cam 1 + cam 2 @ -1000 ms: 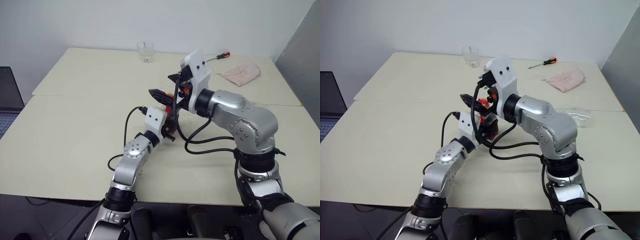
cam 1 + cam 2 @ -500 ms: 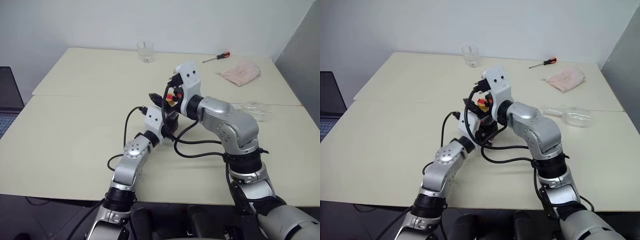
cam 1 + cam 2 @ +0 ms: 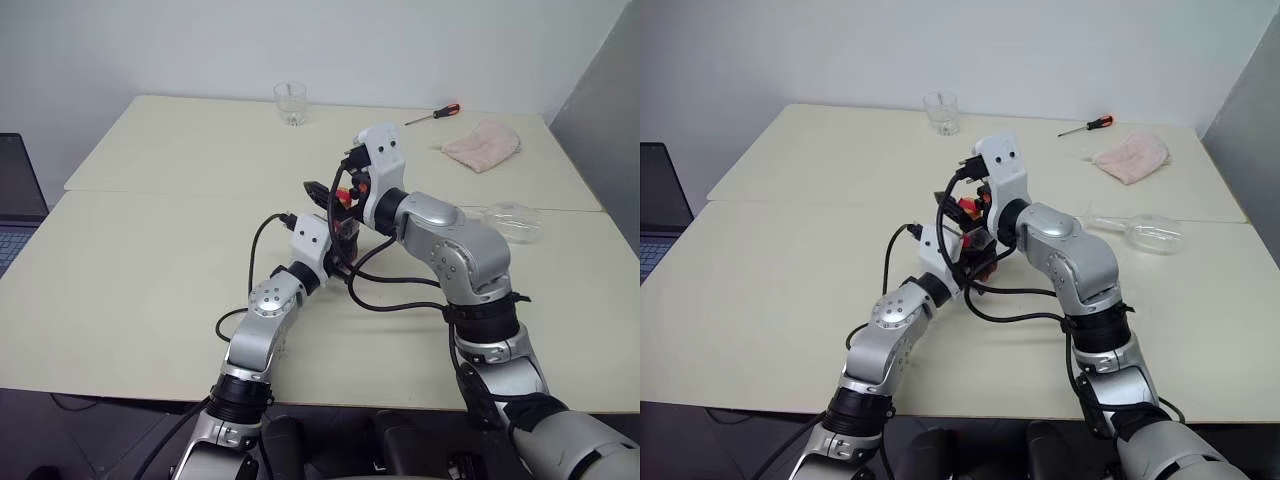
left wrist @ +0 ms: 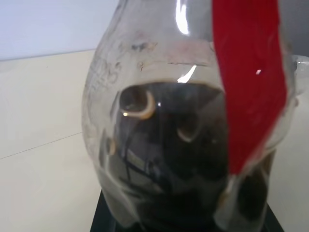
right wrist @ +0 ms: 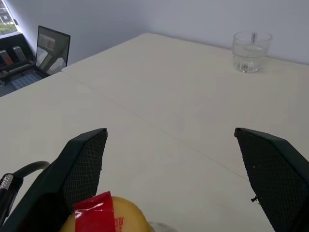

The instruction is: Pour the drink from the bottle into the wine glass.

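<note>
My left gripper (image 3: 338,252) is shut on the bottle (image 4: 183,121), holding it upright just above the table's middle. Up close the bottle is clear plastic with a red label, and the dark drink (image 4: 169,159) fills its lower body. My right gripper (image 5: 170,131) stands open at the bottle's top, one black finger on each side of the yellow-and-red cap (image 5: 111,217), without touching it. The wine glass (image 3: 1150,232) lies on its side on the table to the right, apart from both grippers.
A short clear tumbler (image 3: 290,103) stands at the table's far edge. A screwdriver (image 3: 432,114) and a pink cloth (image 3: 482,143) lie at the back right. A laptop (image 3: 15,200) sits off the table's left side. A seam (image 3: 180,193) joins two tabletops.
My right arm has come down and drawn in toward the bottle, so its open fingers now flank the cap. The left gripper and bottle have stayed still. The wine glass has stayed where it was.
</note>
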Tool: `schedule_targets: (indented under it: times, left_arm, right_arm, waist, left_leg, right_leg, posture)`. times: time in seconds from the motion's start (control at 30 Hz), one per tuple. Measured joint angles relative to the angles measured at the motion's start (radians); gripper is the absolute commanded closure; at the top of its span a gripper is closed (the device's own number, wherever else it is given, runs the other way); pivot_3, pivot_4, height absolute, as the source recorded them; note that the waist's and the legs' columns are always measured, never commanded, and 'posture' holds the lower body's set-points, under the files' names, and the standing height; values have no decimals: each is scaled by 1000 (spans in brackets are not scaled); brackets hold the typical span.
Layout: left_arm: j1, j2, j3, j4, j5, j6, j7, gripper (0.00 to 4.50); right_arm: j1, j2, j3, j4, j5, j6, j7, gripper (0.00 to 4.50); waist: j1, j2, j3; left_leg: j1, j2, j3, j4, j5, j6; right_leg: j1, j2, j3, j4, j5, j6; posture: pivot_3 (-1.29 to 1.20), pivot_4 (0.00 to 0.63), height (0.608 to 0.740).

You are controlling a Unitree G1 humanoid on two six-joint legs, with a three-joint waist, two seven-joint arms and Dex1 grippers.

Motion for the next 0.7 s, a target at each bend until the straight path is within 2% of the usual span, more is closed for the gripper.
schedule_targets:
  times: [0.3,0.7]
  left_arm:
    - [-1,-1,-9,0,0,0,-2,3583]
    - [-7,-3,-17,1,0,-1,-3,3583]
  right_arm:
    - [0,-28,0,-15,5,9,18,0]
    - [41,-93,-22,-149,54,93,34,0]
  waist:
    - [0,0,0]
    - [0,0,0]
  left_leg:
    - [0,0,0,0,0,0]
    - [0,0,0,0,0,0]
  right_leg:
    - [0,0,0,0,0,0]
    - [0,0,0,0,0,0]
  posture:
    - [0,150,740]
    - [0,150,740]
